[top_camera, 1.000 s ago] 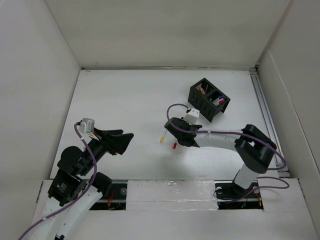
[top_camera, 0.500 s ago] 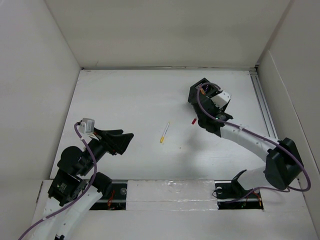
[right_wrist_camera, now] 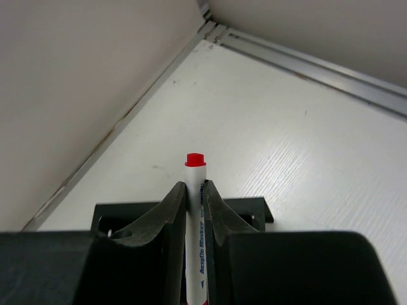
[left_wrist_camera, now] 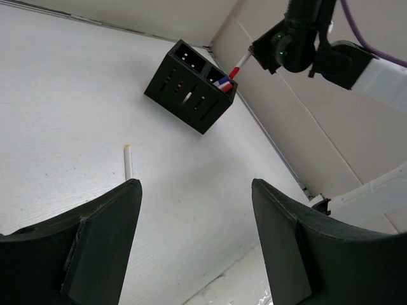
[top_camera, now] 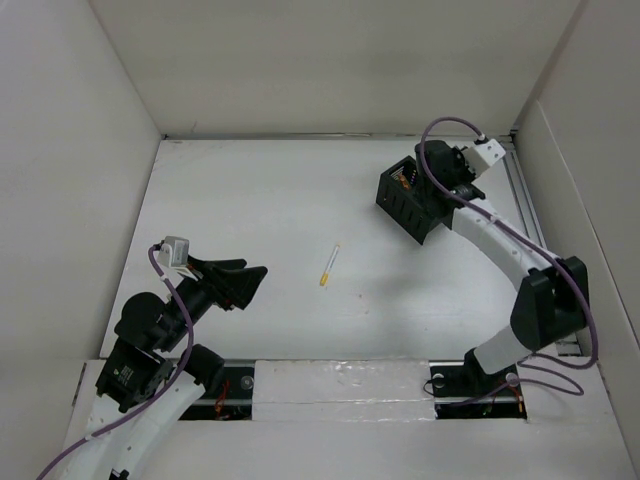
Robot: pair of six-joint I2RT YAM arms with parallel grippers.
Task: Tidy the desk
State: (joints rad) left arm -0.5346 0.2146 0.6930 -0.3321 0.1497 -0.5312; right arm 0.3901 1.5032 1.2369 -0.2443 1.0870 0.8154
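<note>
The white desk point(top_camera: 250, 200) holds a black two-compartment organizer point(top_camera: 408, 203) at the back right, with several pens in it. My right gripper point(top_camera: 441, 180) is above the organizer's right compartment, shut on a white marker with a red cap point(right_wrist_camera: 195, 210). The marker points down over the organizer's rim point(right_wrist_camera: 245, 206). In the left wrist view the marker point(left_wrist_camera: 236, 65) hangs from the right gripper point(left_wrist_camera: 270, 52) just over the organizer point(left_wrist_camera: 191, 86). A thin white pen with a yellow tip point(top_camera: 330, 265) lies mid-desk. My left gripper point(top_camera: 245, 280) is open and empty at the near left.
White panel walls enclose the desk. A metal rail point(top_camera: 525, 215) runs along the right side and shows in the right wrist view point(right_wrist_camera: 305, 60). The pen on the desk point(left_wrist_camera: 128, 162) lies ahead of my left fingers point(left_wrist_camera: 108, 235).
My right arm lifted the red-capped marker from mid-desk and swung it back and right to above the organizer. The left arm has not moved.
</note>
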